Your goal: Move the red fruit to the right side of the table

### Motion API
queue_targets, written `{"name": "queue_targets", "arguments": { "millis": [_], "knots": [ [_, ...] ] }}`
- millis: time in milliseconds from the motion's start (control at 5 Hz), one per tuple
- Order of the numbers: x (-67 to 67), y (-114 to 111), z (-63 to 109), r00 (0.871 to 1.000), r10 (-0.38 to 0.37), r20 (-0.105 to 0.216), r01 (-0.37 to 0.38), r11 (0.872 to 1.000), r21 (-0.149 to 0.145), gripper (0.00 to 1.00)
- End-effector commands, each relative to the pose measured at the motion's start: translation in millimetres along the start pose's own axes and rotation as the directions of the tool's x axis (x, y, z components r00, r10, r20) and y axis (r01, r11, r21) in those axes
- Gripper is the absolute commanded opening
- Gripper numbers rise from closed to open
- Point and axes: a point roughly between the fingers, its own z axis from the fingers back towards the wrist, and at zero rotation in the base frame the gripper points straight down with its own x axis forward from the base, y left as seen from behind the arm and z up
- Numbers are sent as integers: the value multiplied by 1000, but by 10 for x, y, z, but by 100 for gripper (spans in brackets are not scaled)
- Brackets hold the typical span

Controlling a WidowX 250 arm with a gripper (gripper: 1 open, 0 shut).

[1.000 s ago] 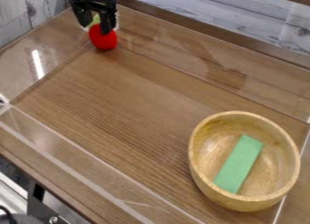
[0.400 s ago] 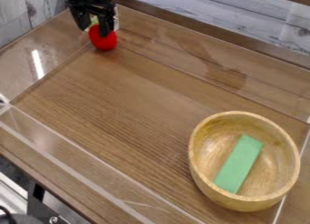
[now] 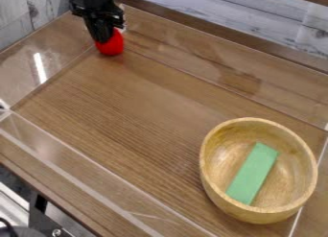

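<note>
Broadly, the table filled nearly the whole view, a brown wood-grain top edged by low clear walls; its near corners and its right edge were cut off by the frame, and glare on the acrylic made the wall lines hard to follow at 9 o'clock. Behind it, from 12 to 2 o'clock, ran a pale plank wall, only partly seen.

Next in size, the wooden bowl sat at 4 o'clock, round and light, its lower right rim close to the frame's border. Inside it lay a green flat block, slanted, its upper end toward 1 o'clock, resting on the bowl's floor.

Smaller still, the tool hung at 11 o'clock, dark, pointing straight down, its upper body cut off by the top of the frame. Its fingers had drawn close together around the top of the red fruit, hiding the leafy part. Whether the pads truly pressed on the fruit was hard to make out at this size, though the fingers looked clamped on it.

Smallest, the red fruit sat on the table at 11 o'clock, near the far-left corner, well apart from the bowl, only its lower red half showing beneath the tool.
</note>
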Motion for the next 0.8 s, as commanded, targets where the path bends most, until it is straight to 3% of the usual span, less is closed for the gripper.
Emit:
{"name": "queue_targets", "arguments": {
  "millis": [0,200,600],
  "knots": [
    [175,-91,454,994,-17,112,15,1000,16,0],
    [161,-223,587,990,-37,138,39,999,-11,0],
    [124,-786,656,983,-110,149,122,990,-71,0]
  ]
}}
